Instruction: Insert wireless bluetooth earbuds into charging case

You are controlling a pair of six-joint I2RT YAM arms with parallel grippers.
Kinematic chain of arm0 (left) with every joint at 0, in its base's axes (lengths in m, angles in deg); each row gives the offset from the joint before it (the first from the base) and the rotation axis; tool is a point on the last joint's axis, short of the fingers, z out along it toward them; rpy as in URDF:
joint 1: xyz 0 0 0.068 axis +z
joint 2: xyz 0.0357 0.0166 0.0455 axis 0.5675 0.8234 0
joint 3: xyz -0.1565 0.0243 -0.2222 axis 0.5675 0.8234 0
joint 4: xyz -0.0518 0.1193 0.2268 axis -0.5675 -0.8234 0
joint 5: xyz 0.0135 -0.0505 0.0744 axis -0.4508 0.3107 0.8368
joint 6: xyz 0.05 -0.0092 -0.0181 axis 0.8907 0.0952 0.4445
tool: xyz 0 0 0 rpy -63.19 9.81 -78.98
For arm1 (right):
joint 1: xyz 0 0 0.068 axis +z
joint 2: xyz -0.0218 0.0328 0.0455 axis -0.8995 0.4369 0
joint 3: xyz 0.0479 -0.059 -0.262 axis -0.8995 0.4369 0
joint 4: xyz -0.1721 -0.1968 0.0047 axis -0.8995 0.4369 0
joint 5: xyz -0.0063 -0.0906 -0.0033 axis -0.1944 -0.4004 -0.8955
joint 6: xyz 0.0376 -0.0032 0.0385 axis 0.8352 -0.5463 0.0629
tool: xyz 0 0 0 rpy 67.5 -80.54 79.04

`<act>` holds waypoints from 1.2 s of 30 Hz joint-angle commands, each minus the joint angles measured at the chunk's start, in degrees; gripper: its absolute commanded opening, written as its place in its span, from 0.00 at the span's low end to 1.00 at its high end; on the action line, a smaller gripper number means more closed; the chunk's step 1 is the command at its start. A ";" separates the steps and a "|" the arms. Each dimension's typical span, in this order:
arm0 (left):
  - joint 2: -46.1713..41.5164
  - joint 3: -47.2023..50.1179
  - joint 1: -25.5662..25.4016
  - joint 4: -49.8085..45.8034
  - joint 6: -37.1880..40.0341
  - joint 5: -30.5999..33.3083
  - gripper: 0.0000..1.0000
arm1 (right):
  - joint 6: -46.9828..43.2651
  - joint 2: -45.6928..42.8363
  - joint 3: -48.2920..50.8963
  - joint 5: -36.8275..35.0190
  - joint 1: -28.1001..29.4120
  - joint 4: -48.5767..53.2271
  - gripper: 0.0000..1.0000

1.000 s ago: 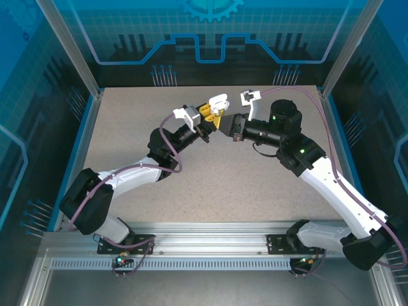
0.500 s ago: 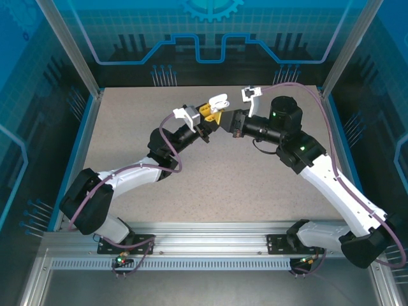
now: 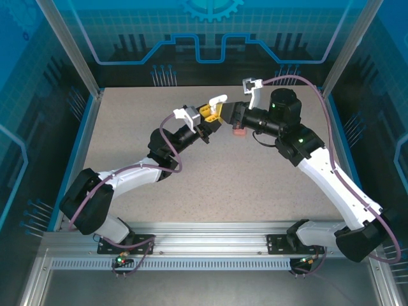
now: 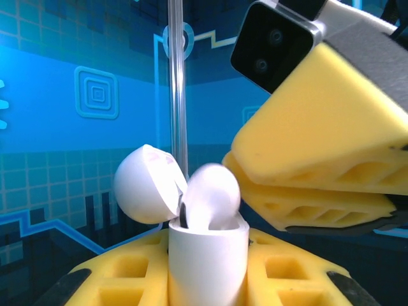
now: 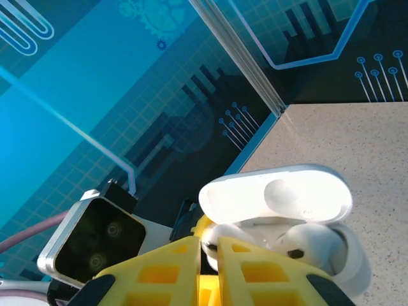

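Apparently seating a white earbud (image 4: 213, 194) in the open case (image 4: 207, 264), left fingers (image 4: 127, 280) clamping it, right fingers (image 4: 319, 134) pinching narrow, likely needing a downward push.

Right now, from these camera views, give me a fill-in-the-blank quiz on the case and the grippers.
1. The left gripper holds a case whose colour is ____.
2. The case's lid is ____.
3. The right gripper has fingers coloured ____.
4. Inside the case sits a white ____.
Missing words: white; open; yellow; earbud.
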 commanded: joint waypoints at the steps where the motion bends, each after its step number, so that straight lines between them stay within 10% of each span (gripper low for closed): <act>1: -1.55 0.12 -0.52 2.15 -0.39 -0.30 0.00 | -1.22 0.24 -2.06 0.70 -1.10 0.99 0.17; 17: -1.46 0.90 -0.52 1.33 -0.89 -0.53 0.00 | -5.65 -6.74 -6.27 -5.41 -2.57 7.01 0.25; 36: 0.85 1.25 -0.71 -4.53 -2.20 -10.10 0.00 | -12.63 20.48 -27.82 -2.92 -7.23 27.50 0.24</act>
